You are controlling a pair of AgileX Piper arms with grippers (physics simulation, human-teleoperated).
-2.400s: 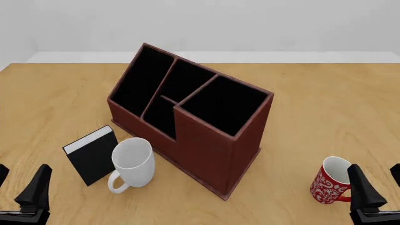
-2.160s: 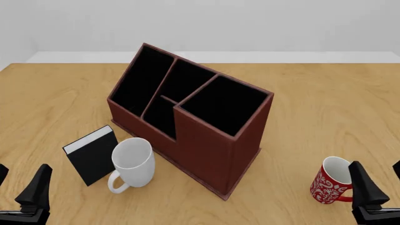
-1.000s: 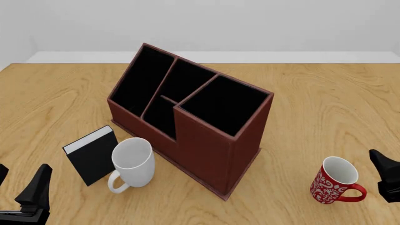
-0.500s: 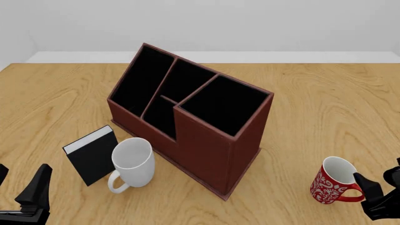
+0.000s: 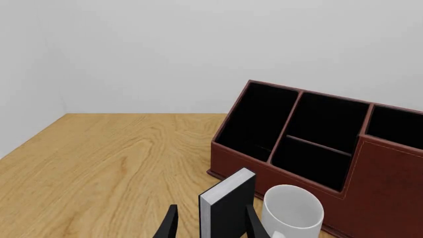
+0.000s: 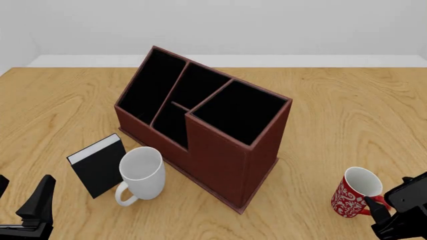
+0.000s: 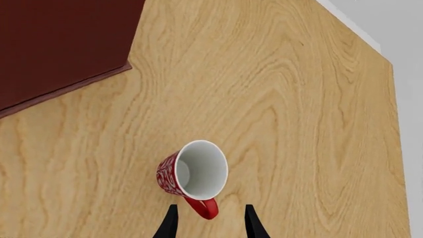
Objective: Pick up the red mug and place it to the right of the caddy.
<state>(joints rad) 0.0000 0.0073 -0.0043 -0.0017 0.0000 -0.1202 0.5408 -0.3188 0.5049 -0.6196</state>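
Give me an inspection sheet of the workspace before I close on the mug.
Surface: light wooden table, flat.
Job's things: small red floral mug upright, right of the large reddish-brown four-compartment caddy, apart from it.
Clutter: plain white mug and small black book left of the caddy's front.
Grippers: right gripper open, fingers straddling the mug's handle; left gripper open, low at the near left.
Cables: nothing seen.
Surroundings: plain pale wall.
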